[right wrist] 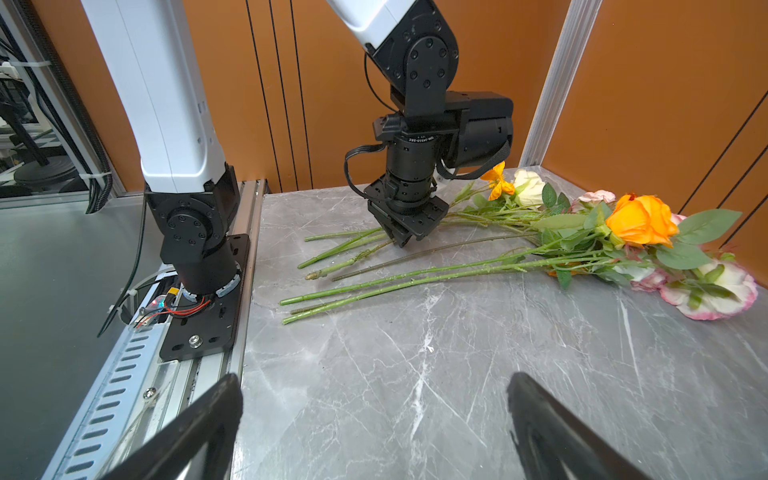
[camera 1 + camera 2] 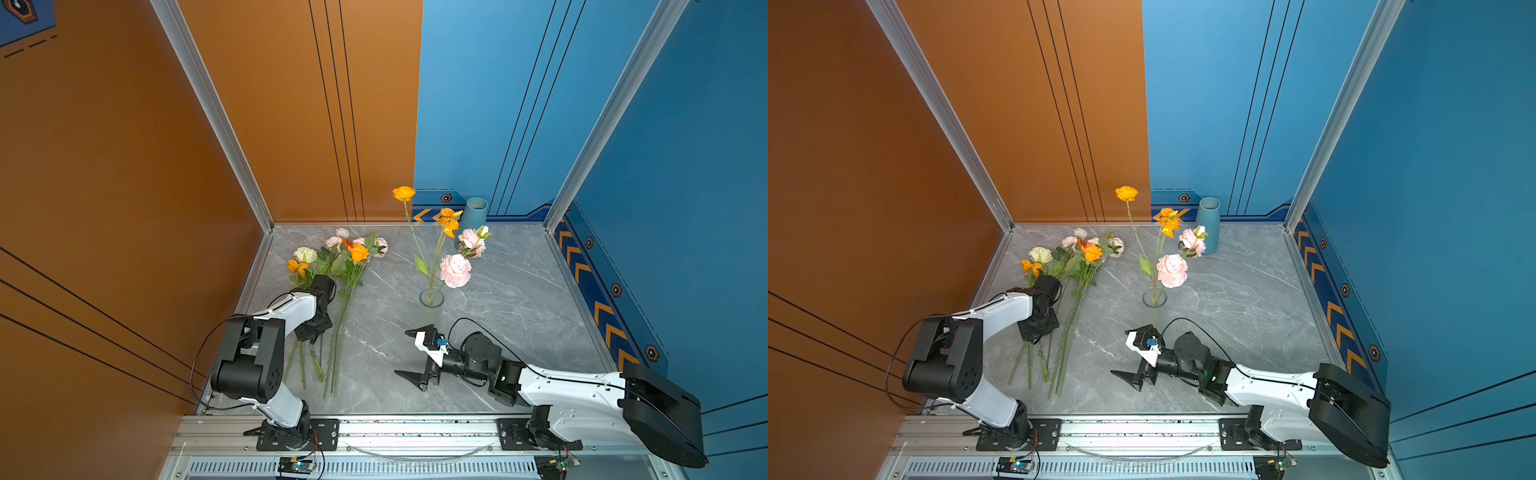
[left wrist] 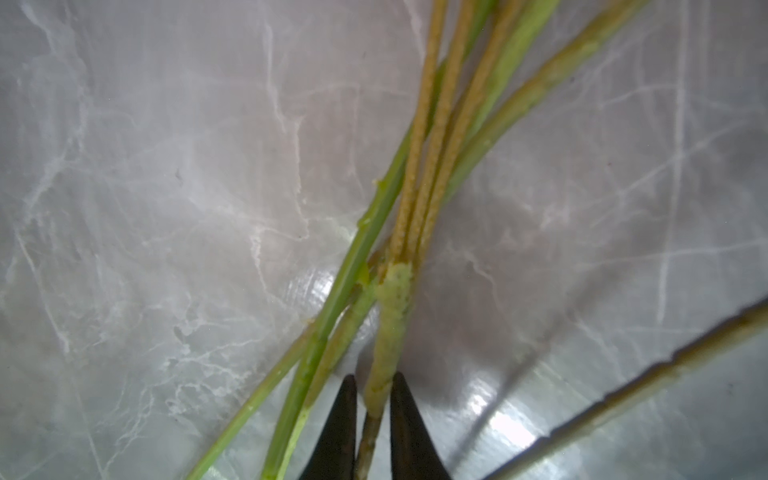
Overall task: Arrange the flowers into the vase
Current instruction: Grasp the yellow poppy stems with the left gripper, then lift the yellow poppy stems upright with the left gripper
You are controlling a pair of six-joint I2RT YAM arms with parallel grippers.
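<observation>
Where the worktop [image 2: 519, 316] lies bare right of the glass vase [image 2: 431, 300], out to its framed edge, there is open room. Left of the vase, close to the worktop's left edge, the loose flowers [image 2: 351, 274] lie flat, long axes running near to far, blooms farthest. The jaws of the left gripper [image 3: 372, 388] pinch one stem [image 3: 388, 328]. In front of the vase, the right gripper [image 2: 405, 353] shows jaws spread wide, empty. Standing flowers [image 2: 456, 270] fill the vase.
</observation>
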